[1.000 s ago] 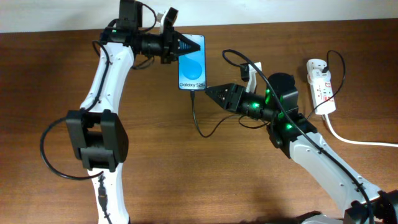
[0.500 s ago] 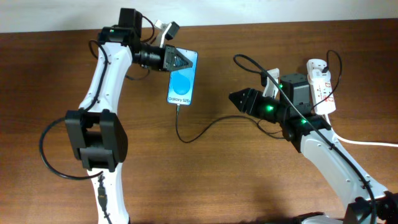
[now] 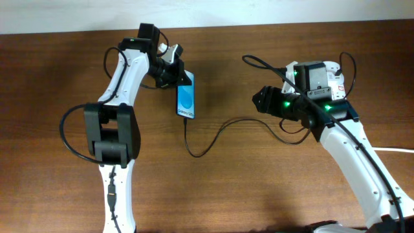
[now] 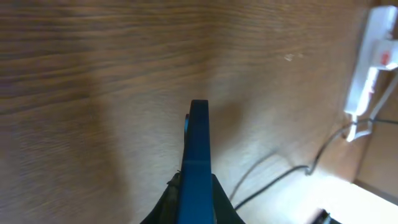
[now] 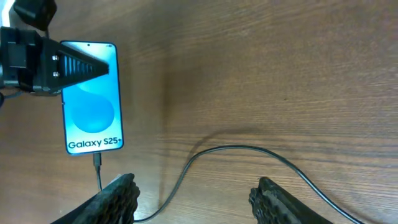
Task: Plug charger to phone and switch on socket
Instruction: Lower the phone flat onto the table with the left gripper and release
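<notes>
The phone (image 3: 185,98) with its blue screen is held by its top end in my left gripper (image 3: 176,74), which is shut on it. In the left wrist view the phone (image 4: 199,143) shows edge-on between the jaws (image 4: 198,183). The charger (image 3: 213,139), a thin black cable, has its plug tip in the phone's bottom end (image 5: 97,160) and curves right across the table. My right gripper (image 3: 259,101) is open and empty, right of the phone, and its fingers (image 5: 196,199) hover well above the cable loop. The socket (image 4: 373,56) lies at the far right; in the overhead view my right arm covers most of it (image 3: 337,79).
The socket's thick white cord (image 3: 388,150) runs off to the right edge. The wooden table (image 3: 259,188) meets a pale wall at the back (image 3: 259,13). Both arm bases stand at the front edge.
My right gripper has drawn back to the right, away from the phone's bottom end, toward the socket. My left gripper has shifted the phone left and down, and the cable still lies in a loose curve.
</notes>
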### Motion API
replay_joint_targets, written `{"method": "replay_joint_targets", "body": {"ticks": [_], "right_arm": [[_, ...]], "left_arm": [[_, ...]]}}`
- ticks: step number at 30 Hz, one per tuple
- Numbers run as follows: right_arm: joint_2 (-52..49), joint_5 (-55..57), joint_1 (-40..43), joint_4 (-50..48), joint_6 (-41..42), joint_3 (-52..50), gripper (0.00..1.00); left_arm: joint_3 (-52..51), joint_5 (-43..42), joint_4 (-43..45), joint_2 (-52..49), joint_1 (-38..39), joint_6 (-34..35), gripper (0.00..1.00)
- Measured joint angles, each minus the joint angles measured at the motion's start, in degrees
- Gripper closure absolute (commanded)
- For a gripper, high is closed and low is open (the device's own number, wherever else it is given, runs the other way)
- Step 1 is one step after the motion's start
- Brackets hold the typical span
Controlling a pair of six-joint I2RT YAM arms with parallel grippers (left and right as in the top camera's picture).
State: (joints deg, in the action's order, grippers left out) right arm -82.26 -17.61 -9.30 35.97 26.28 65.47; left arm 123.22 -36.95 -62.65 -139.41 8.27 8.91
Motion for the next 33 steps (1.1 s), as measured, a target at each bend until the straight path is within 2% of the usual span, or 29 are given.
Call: {"method": "replay_joint_targets", "body": {"ticks": [3,8,16,18,22,26,29,33], "right_arm": [[0.0,0.5,0.02,0.61,-0.63,0.0,0.37],[0.0,0.7,0.0,1.14,-0.85,0.0,0.37],[0.0,0.7,0.0,1.18,-0.98,0.0,0.37],[0.0,0.7,0.02,1.18,-1.03,0.0,0.37],[0.0,0.7,0.02,1.18,-0.98,0.0,0.37],[0.0,0.7,0.02,1.16,-1.01,0.0,0.37],[0.0,0.72,0.0,1.16,-0.98,0.0,0.37],[0.0,0.7,0.02,1.16,-1.01,0.0,0.37]], "left_arm": [[-0.02,2.97,0.7,0.0,0.0,3.02,1.0],[-0.33,3.02,3.74,-0.76,0.0,6.43,1.0],[-0.76,1.2,3.48,-5.14,0.02,5.84,1.0],[-0.76,1.44,3.34,-5.14,0.02,5.53,0.97],[-0.74,3.08,2.08,-5.14,0.02,4.98,0.85],[-0.74,4.87,1.01,-5.16,0.02,4.42,0.63],[-0.74,5.4,0.98,-5.18,0.02,4.37,0.65],[-0.63,6.47,0.7,-5.18,0.07,4.35,0.61]]}}
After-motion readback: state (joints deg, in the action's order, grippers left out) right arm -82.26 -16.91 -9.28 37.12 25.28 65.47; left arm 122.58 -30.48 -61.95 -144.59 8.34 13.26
